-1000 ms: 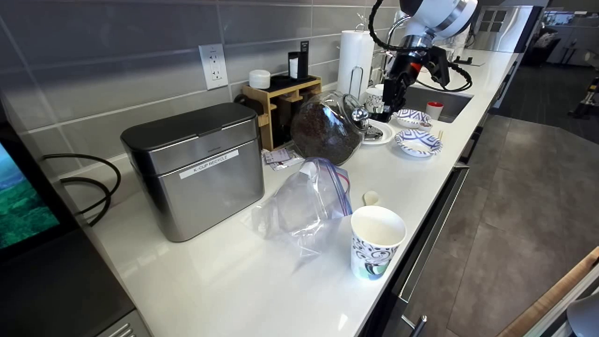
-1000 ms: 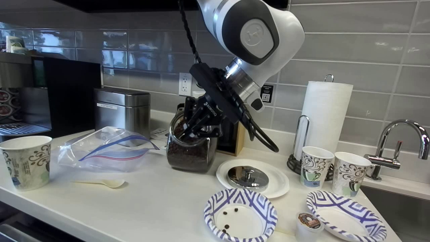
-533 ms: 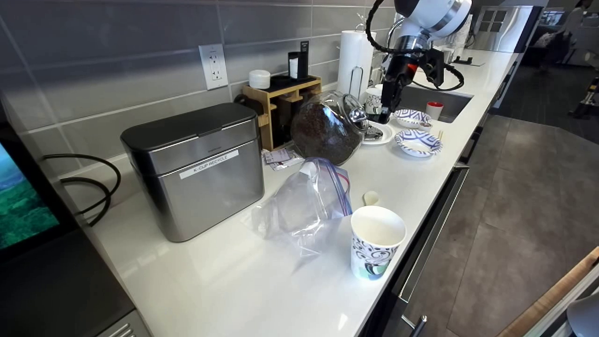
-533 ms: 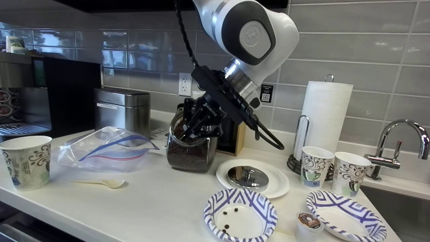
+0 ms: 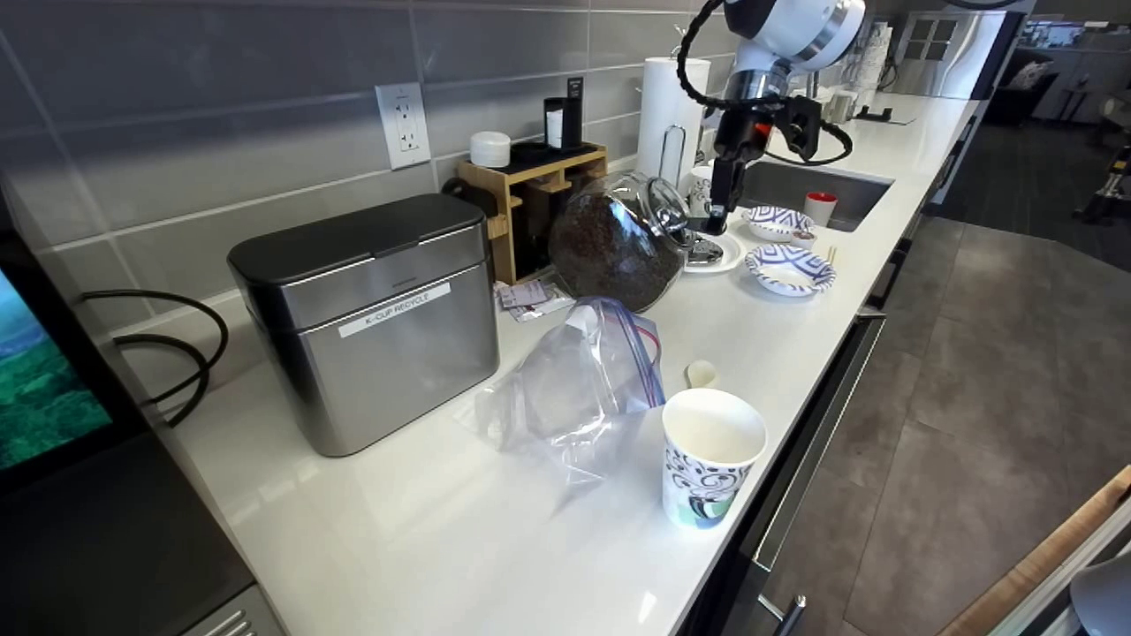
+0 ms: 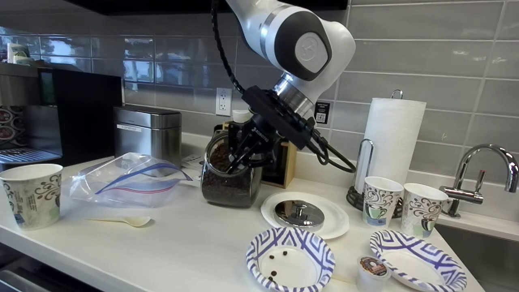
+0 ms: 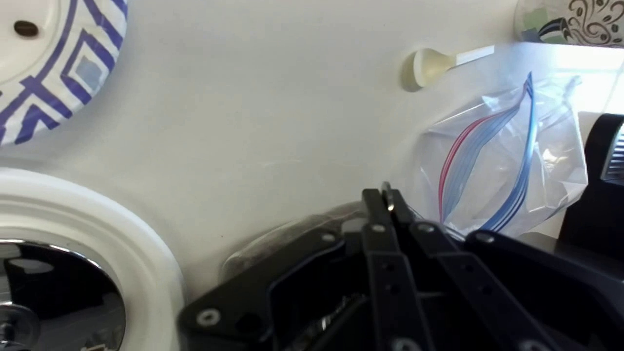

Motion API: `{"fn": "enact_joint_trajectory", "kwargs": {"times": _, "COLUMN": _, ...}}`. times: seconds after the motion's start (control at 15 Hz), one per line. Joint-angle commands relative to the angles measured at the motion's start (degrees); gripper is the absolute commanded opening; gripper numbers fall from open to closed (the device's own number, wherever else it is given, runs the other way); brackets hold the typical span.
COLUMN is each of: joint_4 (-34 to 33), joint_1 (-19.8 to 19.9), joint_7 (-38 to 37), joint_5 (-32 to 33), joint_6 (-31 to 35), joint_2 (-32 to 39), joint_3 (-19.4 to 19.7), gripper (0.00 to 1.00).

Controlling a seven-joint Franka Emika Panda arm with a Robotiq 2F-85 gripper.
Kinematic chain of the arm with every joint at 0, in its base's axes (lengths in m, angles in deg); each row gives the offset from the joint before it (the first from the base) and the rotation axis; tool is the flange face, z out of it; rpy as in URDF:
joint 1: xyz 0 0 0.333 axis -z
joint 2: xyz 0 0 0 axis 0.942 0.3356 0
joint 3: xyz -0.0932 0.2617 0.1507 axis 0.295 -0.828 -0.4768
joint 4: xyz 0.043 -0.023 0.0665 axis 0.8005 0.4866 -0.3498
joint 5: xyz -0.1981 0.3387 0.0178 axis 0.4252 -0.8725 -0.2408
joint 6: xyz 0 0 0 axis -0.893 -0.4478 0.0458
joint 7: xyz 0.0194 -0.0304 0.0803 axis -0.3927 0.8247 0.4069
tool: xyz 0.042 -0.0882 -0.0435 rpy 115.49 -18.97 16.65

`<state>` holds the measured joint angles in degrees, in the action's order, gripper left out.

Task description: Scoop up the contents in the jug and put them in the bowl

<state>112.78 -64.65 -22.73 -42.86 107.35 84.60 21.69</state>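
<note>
The jug (image 6: 229, 190) is a bulbous glass jar full of dark brown beans, its open mouth tilted toward the counter front; it also shows in an exterior view (image 5: 610, 252) and partly in the wrist view (image 7: 292, 239). My gripper (image 6: 234, 162) is at the jug's mouth. In the wrist view its fingertips (image 7: 387, 200) are closed on a thin shiny metal utensil (image 7: 387, 191); its far end is hidden. A white bowl with blue pattern (image 6: 290, 263) holds several beans; its rim shows in the wrist view (image 7: 92, 73).
A chrome lid (image 6: 299, 215) lies on a white plate (image 6: 338, 227). A second patterned bowl (image 6: 417, 263) and a small pod cup (image 6: 373, 273) stand right. A plastic bag (image 6: 129, 182), a pale spoon (image 6: 136, 221) and a paper cup (image 6: 32, 198) are left.
My gripper has moved left in an exterior view and right, slightly down, in the other, staying by the jug's mouth. The shiny utensil end seen earlier there no longer shows. Jug and bowls have not moved.
</note>
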Motion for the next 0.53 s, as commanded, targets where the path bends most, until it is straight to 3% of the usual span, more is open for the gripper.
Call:
{"fn": "enact_joint_trajectory", "kwargs": {"times": 0.0, "joint_4": -5.0, "joint_1": 0.2, "joint_7": 0.6, "joint_5": 2.1, "joint_6": -3.3, "joint_2": 2.8, "joint_3": -1.3, "gripper": 0.01}}
{"fn": "enact_joint_trajectory", "kwargs": {"times": 0.47, "joint_4": -10.6, "joint_1": -1.8, "joint_7": -3.6, "joint_5": 7.3, "joint_6": -7.7, "joint_2": 6.6, "joint_3": -2.1, "gripper": 0.01}}
